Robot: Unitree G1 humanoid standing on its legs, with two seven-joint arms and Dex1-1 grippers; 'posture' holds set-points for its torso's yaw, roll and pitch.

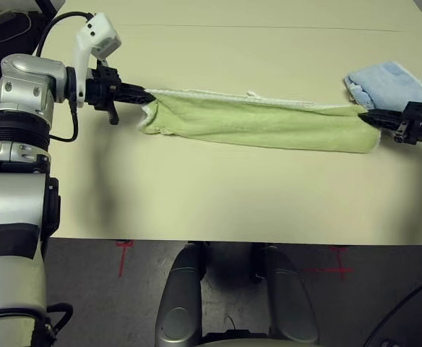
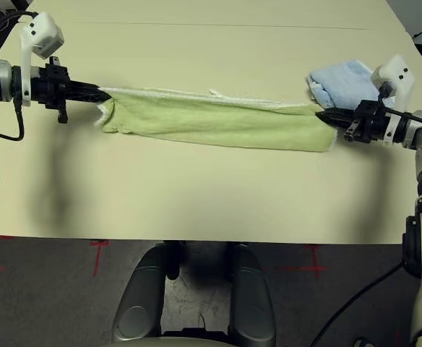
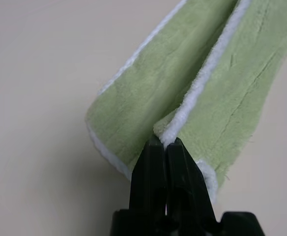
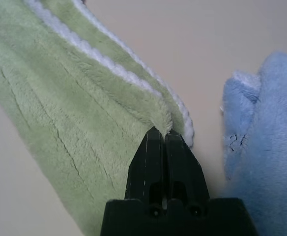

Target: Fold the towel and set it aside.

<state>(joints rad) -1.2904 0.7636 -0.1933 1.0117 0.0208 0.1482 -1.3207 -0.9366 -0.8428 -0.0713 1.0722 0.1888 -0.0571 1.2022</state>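
The light green terry cloth towel with white stitched edging, folded lengthwise, stretches nine-to-three between left gripper and right gripper, both pinching its ends.

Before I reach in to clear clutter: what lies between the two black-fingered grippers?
Just the light green terry towel, folded lengthwise and held between the left gripper and right gripper, per the left eye view.

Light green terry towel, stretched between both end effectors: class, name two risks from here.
1. The left end effector and right end effector pinch only the light green terry towel's white edging; it might slip free.
2. The folded light blue towel lies close by the right end effector; it could get dragged.
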